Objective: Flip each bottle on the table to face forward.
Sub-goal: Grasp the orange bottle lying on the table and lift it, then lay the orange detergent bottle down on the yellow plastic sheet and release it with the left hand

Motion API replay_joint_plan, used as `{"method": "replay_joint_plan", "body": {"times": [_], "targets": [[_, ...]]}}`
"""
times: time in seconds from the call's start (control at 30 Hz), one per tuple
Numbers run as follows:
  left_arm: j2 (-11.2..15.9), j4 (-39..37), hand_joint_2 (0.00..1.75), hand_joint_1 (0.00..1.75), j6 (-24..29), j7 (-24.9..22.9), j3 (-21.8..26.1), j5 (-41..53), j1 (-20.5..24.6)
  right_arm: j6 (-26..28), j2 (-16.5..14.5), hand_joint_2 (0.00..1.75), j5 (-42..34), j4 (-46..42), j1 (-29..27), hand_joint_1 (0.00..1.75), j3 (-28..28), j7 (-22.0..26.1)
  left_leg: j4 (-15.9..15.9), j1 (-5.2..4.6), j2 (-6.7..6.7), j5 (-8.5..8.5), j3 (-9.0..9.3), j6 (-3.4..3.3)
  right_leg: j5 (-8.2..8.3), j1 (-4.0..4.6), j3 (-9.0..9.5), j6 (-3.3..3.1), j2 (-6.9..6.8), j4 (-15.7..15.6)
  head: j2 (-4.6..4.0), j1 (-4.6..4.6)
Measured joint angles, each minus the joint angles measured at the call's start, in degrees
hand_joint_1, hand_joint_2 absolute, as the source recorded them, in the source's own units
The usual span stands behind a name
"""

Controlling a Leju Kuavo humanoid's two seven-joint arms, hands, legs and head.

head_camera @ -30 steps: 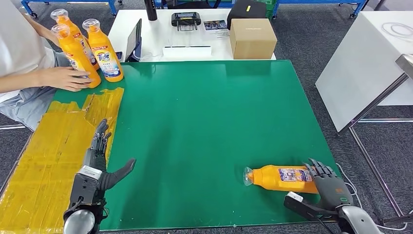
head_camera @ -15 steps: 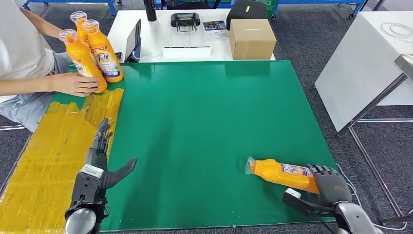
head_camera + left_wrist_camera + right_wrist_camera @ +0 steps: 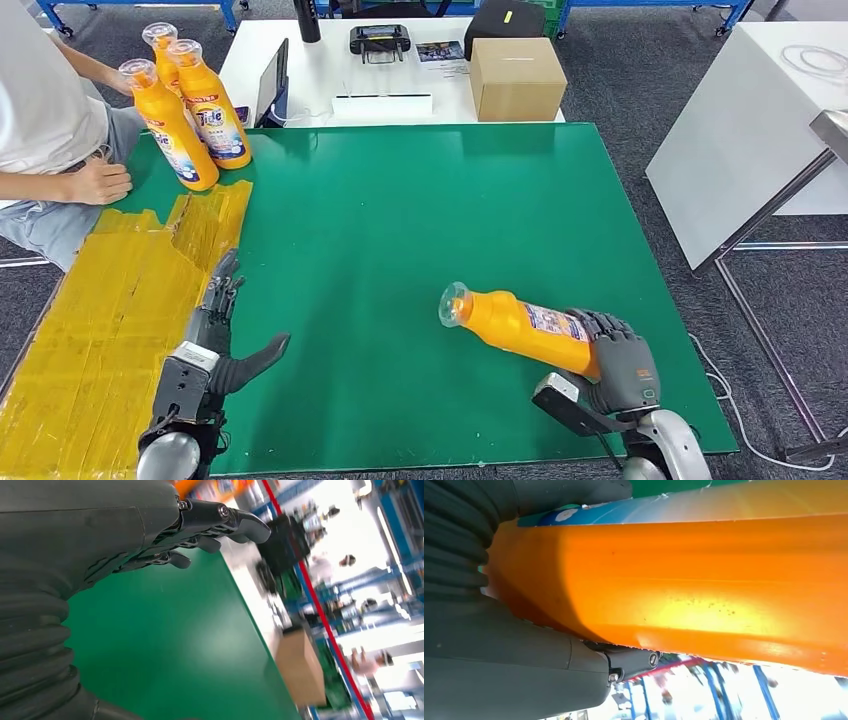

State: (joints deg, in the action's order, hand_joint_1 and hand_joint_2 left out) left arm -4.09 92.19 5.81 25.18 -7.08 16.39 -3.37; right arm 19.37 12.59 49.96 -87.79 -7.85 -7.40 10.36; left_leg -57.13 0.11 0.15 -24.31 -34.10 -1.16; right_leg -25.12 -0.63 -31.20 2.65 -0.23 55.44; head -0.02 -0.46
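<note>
Lifted since the earlier frame, the orange bottle had risen off the green table and swung toward the middle, its clear cap now tilted up and to the left where it had lain flat near the lower right edge. At the lower right of the head view the right hand clasped the bottle's base end, fingers wrapped over the top of it, with the bottle's body running up and left out of the grasp. Close up in the right wrist view, the orange wall of the bottle pressed against the hand. At lower left the left hand hovered slack over the table's edge beside the yellow taped patch, fingers spread and holding nothing; its fingers showed apart above the green. Farther off, at upper left, three upright bottles stood clustered, and a person's hand had drawn back from them. Beyond the table sat a cardboard box.
</note>
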Motion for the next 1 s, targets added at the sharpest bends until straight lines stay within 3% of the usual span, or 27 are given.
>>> {"method": "replay_joint_plan", "body": {"times": [0.13, 0.27, 0.6, 1.0], "targets": [[0.0, -0.1, 1.75, 0.0, -4.4, -1.2, -2.3, -2.8, 0.2, 3.6, -5.0, 1.75, -6.2, -3.2, 1.7, 1.75, -0.3, 3.9, 0.0, 0.0, -0.02, 0.0, -0.01, 0.0, -0.01, 0.0, -0.02, 0.0, -0.01, 0.0, 0.0, 0.0], [0.1, -0.5, 1.75, 0.0, -6.2, -1.5, -4.2, -4.2, 1.0, 3.3, -8.1, 1.75, -10.4, -4.2, 3.1, 1.75, -0.5, 5.6, 0.0, 0.0, -0.02, 0.0, -0.03, 0.0, 0.0, 0.0, -0.01, 0.0, -0.01, 0.0, 0.0, 0.02], [0.8, -2.4, 1.75, 0.0, -10.0, -1.8, -8.6, -7.8, 4.0, -6.7, -13.9, 1.75, -24.7, -1.4, 7.7, 1.75, -4.2, 8.8, 0.0, 0.01, -0.04, 0.03, -0.07, 0.02, 0.0, 0.01, -0.03, 0.0, -0.01, 0.0, 0.0, 0.01], [0.9, -4.8, 1.75, 0.0, -12.3, -2.5, -13.9, -12.0, 9.3, -17.7, -20.7, 1.75, -35.1, 14.5, 16.4, 1.75, -13.0, 8.9, 0.0, 0.01, -0.03, 0.08, -0.14, 0.03, 0.01, 0.01, -0.09, -0.01, -0.01, 0.0, 0.0, 0.02]]}}
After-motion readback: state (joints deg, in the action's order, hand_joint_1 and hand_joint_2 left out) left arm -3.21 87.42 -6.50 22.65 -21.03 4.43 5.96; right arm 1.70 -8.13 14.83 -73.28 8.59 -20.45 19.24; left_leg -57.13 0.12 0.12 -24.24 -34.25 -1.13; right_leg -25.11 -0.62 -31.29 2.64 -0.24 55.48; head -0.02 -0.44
